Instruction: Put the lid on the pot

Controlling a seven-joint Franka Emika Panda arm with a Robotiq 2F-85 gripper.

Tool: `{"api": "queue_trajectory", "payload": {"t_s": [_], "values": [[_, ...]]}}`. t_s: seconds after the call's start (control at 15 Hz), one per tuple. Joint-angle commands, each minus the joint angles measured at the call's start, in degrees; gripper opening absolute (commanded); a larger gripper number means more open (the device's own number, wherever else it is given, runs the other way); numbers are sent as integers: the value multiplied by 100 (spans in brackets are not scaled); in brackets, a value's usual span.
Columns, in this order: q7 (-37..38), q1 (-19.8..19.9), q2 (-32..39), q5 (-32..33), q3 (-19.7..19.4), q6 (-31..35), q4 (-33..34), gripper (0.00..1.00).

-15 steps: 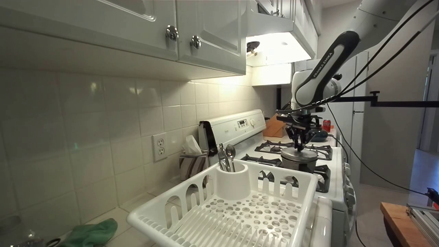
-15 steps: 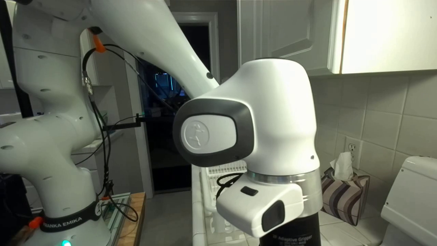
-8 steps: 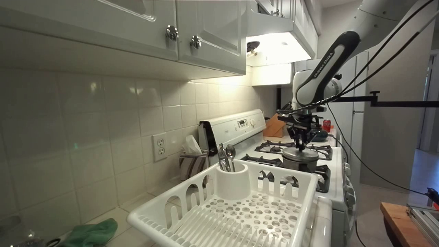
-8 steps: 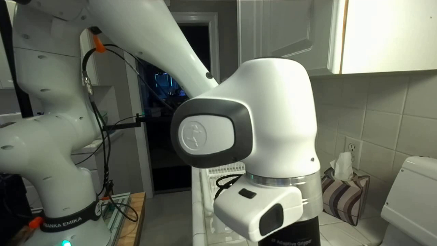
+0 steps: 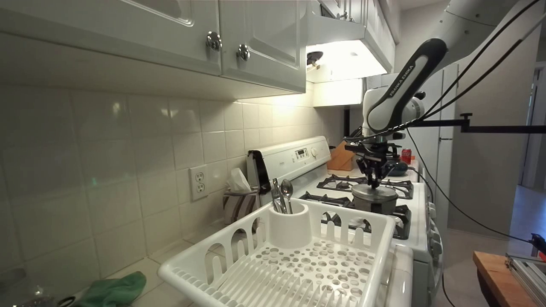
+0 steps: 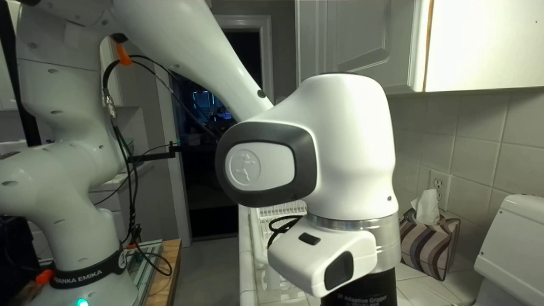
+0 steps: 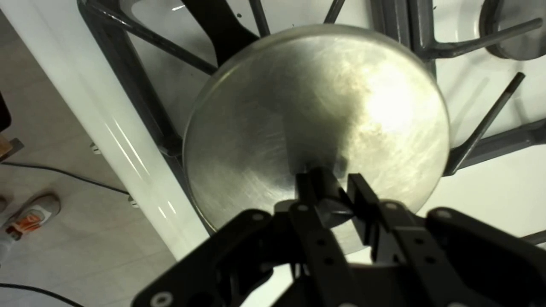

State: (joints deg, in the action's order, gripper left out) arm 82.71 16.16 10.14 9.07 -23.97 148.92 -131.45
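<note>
The round silvery-grey lid (image 5: 374,192) lies on the small pot (image 5: 375,206) on the stove in an exterior view, its edge close to the pot's rim. Whether it is fully seated I cannot tell. My gripper (image 5: 373,185) points down over the lid's middle. In the wrist view the lid (image 7: 264,123) fills the middle and hides the pot, except for a dark handle (image 7: 224,30). My gripper (image 7: 329,183) has its fingers on both sides of the dark central knob (image 7: 330,194) and appears shut on it. The lid, pot and fingertips are out of view in an exterior view.
Black burner grates (image 5: 339,183) surround the pot. A white dish rack (image 5: 386,230) with a cutlery cup (image 5: 290,228) stands before the stove. Behind are an orange-brown block (image 5: 341,157), a dark kettle (image 5: 397,168) and a red can (image 5: 406,156). A range hood (image 5: 341,32) hangs above.
The lid, held by the gripper, has stayed in place in an exterior view. The gap between lid and pot is unchanged, and the pot also appears in the same place.
</note>
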Motion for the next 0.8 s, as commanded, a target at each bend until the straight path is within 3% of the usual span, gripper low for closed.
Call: {"api": "queue_trajectory", "payload": {"t_s": [0.0,0.73], "values": [[126,-51,70,58,-46,-177,140,6],[307,-62,20,216,-146,-242,144,6]]}}
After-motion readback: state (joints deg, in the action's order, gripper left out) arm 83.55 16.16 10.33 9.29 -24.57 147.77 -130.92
